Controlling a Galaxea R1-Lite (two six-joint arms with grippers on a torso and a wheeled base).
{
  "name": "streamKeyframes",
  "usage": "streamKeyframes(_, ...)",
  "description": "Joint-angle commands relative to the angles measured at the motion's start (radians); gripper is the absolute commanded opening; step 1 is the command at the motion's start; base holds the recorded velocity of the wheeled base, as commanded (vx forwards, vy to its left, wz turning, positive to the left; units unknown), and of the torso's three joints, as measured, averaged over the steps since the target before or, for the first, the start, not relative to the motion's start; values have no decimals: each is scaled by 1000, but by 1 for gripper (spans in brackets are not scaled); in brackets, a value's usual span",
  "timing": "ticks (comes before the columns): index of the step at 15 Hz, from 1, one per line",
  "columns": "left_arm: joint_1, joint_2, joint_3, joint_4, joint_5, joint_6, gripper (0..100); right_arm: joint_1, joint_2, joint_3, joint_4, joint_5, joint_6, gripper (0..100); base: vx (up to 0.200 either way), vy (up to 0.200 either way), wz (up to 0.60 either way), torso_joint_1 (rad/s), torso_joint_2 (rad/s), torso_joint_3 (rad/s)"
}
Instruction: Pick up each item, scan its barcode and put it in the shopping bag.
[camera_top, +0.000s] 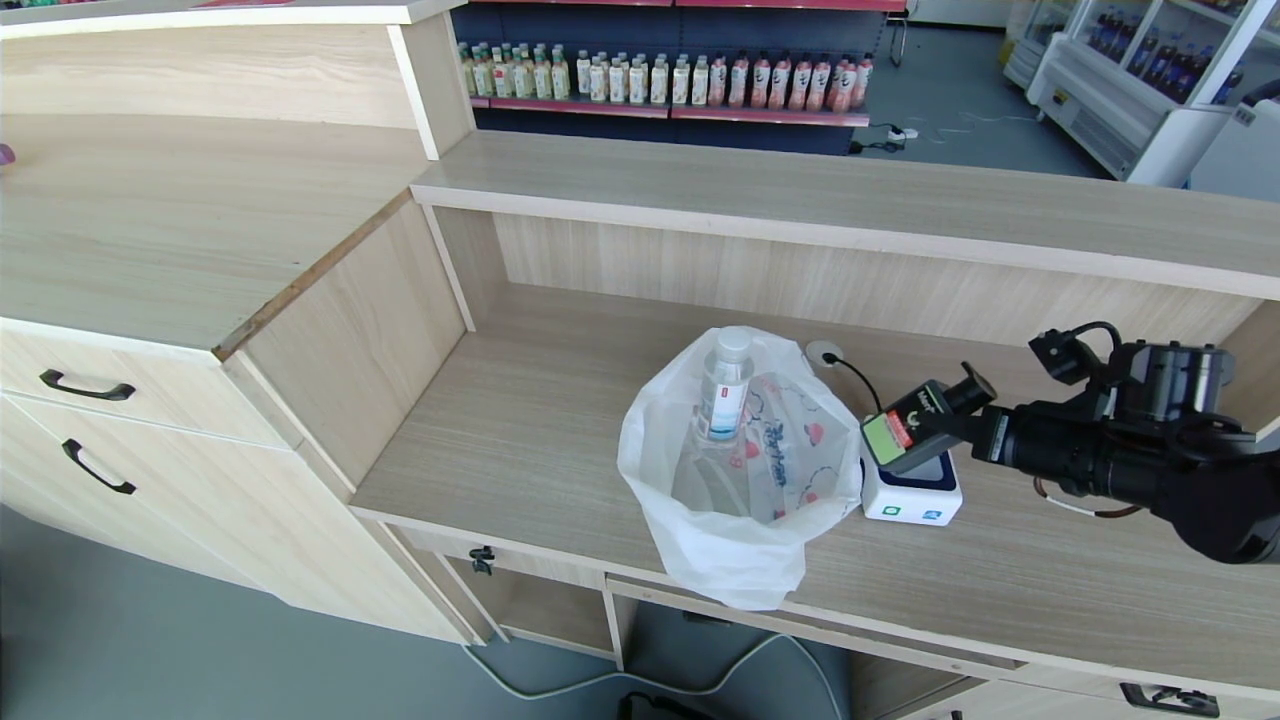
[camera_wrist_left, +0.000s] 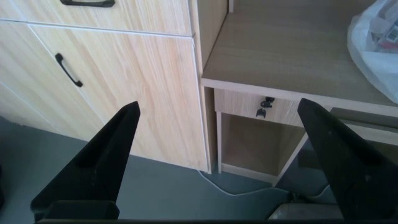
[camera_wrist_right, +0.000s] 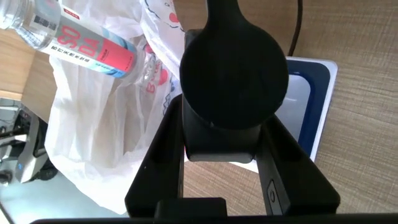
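A black item (camera_top: 908, 428) with a green and red label hangs tilted just above the white and blue scanner (camera_top: 912, 495), held by my right gripper (camera_top: 955, 412), which is shut on it. From the right wrist the item's round black end (camera_wrist_right: 233, 81) sits between the fingers (camera_wrist_right: 155, 168), with the scanner (camera_wrist_right: 309, 102) underneath. Left of the scanner stands the white shopping bag (camera_top: 735, 530), open, with a clear water bottle (camera_top: 725, 385) upright inside; the right wrist view also catches the bag (camera_wrist_right: 93, 143) and bottle (camera_wrist_right: 68, 34). My left gripper (camera_wrist_left: 219, 106) is open, high above the counter's front.
The wooden counter (camera_top: 520, 430) has a raised ledge (camera_top: 800, 195) behind and a taller cabinet with drawer handles (camera_top: 85, 385) on the left. A black cable (camera_top: 860, 380) runs from the scanner to a grommet. Below the counter edge sits a small drawer lock (camera_wrist_left: 266, 107).
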Motion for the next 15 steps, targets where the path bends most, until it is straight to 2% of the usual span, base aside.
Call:
streamKeyframes(1, 0, 0, 0, 0, 0, 0, 100, -3, -49, -2, 6, -35, -1, 0, 0, 0, 0, 0, 0, 0)
streamKeyframes(3, 0, 0, 0, 0, 0, 0, 100, -6, -177, 24, 23, -160, -34, 0, 0, 0, 0, 0, 0, 0)
streamKeyframes(4, 0, 0, 0, 0, 0, 0, 100, -31, -272, 58, 44, -172, -105, 0, 0, 0, 0, 0, 0, 0)
streamKeyframes(5, 0, 0, 0, 0, 2, 0, 100, -62, -338, 89, 66, -173, -195, 0, 0, 0, 0, 0, 0, 0)
streamKeyframes(6, 0, 0, 0, 0, 0, 0, 100, -108, -433, 166, 80, -173, -353, 0, 0, 0, 0, 0, 0, 0)
streamKeyframes(7, 0, 0, 0, 0, 0, 0, 100, -126, -474, 204, 80, -173, -413, 0, 0, 0, 0, 0, 0, 0)
streamKeyframes(8, 0, 0, 0, 0, 0, 0, 100, -152, -589, 297, 81, -173, -554, 0, 0, 0, 0, 0, 0, 0)
streamKeyframes(11, 0, 0, 0, 0, 0, 0, 100, -149, -666, 307, 103, -173, -683, 0, 0, 0, 0, 0, 0, 0)
streamKeyframes(12, 0, 0, 0, 0, 0, 0, 100, -149, -674, 307, 103, -173, -769, 0, 0, 0, 0, 0, 0, 0)
streamKeyframes(15, 0, 0, 0, 0, 0, 0, 100, -141, -691, 307, 104, -170, -872, 0, 0, 0, 0, 0, 0, 0)
